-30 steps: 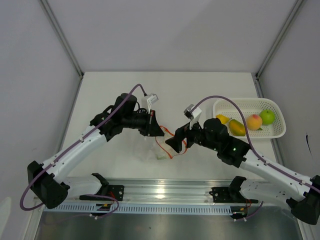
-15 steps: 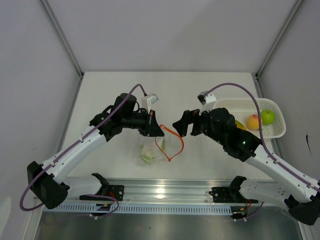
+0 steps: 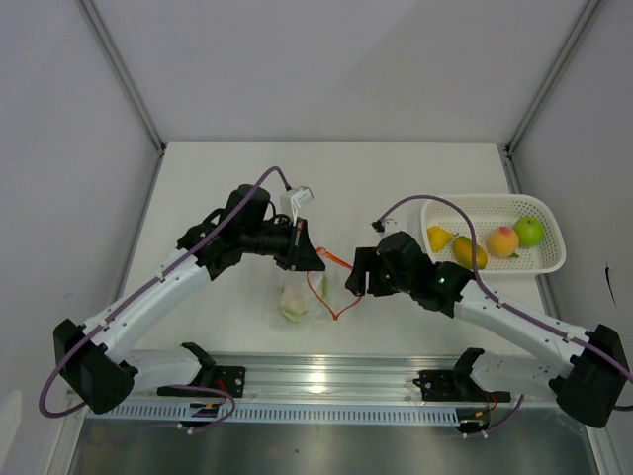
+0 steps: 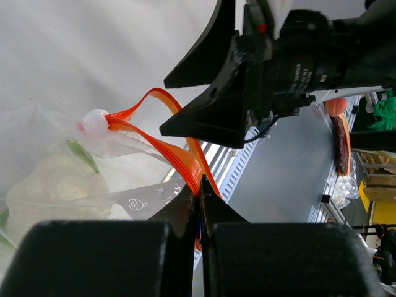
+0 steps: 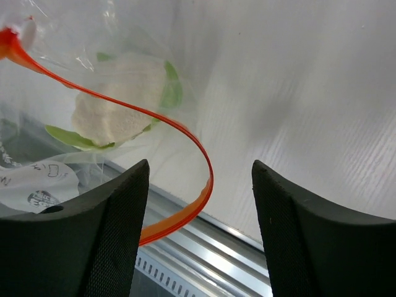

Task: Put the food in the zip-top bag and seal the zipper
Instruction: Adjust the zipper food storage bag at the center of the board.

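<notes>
The clear zip-top bag lies mid-table with the white-and-green leafy vegetable inside it, also seen in the right wrist view. Its orange-red zipper loops open. My left gripper is shut on the zipper strip and holds that edge up. My right gripper is open and empty beside the bag's mouth; the zipper loop hangs between its fingers without touching them. A yellow fruit, an orange fruit, a peach and a green apple lie in the basket.
The white mesh basket stands at the right of the table. An aluminium rail runs along the near edge, below the bag. Grey walls close in the table on the left, right and back.
My right gripper let go of the vegetable into the bag, rose and drew back toward the basket, then came down again next to the bag's mouth. The left gripper stayed holding the zipper.
</notes>
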Motion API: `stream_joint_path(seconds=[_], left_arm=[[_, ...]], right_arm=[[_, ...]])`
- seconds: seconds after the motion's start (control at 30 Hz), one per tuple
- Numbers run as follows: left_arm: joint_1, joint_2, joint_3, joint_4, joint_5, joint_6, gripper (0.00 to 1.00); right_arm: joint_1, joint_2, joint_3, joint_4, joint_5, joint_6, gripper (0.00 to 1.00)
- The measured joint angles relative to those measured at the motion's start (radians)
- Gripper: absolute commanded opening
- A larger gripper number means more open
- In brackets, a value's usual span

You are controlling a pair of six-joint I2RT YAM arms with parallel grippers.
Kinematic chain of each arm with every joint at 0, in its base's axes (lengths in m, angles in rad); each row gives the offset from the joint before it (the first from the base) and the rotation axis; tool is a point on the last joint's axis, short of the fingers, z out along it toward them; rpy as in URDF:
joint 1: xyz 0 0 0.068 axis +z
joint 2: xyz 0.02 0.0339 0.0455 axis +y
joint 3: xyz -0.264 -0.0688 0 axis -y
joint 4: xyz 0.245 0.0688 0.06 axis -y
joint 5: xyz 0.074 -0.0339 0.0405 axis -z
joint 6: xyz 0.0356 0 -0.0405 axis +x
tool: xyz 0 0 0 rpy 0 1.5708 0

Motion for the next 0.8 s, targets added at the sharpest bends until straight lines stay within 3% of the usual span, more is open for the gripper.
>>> stream_joint_path(seconds=[0.13, 0.17, 0.2, 0.27, 0.43, 0.7, 0.8], left_arm=[[0.0, 0.0, 0.0, 0.0, 0.0, 0.0, 0.01], [0.0, 0.0, 0.0, 0.0, 0.0, 0.0, 0.01], [0.0, 0.0, 0.0, 0.0, 0.0, 0.0, 0.01], [0.0, 0.0, 0.0, -0.001, 0.0, 0.0, 0.01], [0.0, -0.016, -0.024, 0.018, -0.014, -0.004, 0.0], [0.0, -0.13, -0.152, 0.071, -0.029, -0.067, 0.0], [0.0, -0.208, -0.176, 0.108, -0.038, -0.094, 0.01]], right_arm=[[0.023, 0.057, -0.005, 0.032, -0.023, 0.011, 0.46], [0.03, 0.068, -0.005, 0.04, -0.025, 0.012, 0.26], [0.035, 0.078, -0.004, 0.045, -0.029, 0.008, 0.14], [0.043, 0.095, -0.004, 0.053, -0.032, 0.017, 0.0], [0.069, 0.107, 0.052, 0.019, -0.015, 0.006, 0.0], [0.08, 0.157, 0.439, -0.072, 0.0, -0.082, 0.0], [0.082, 0.148, 0.484, -0.071, 0.001, -0.092, 0.0]])
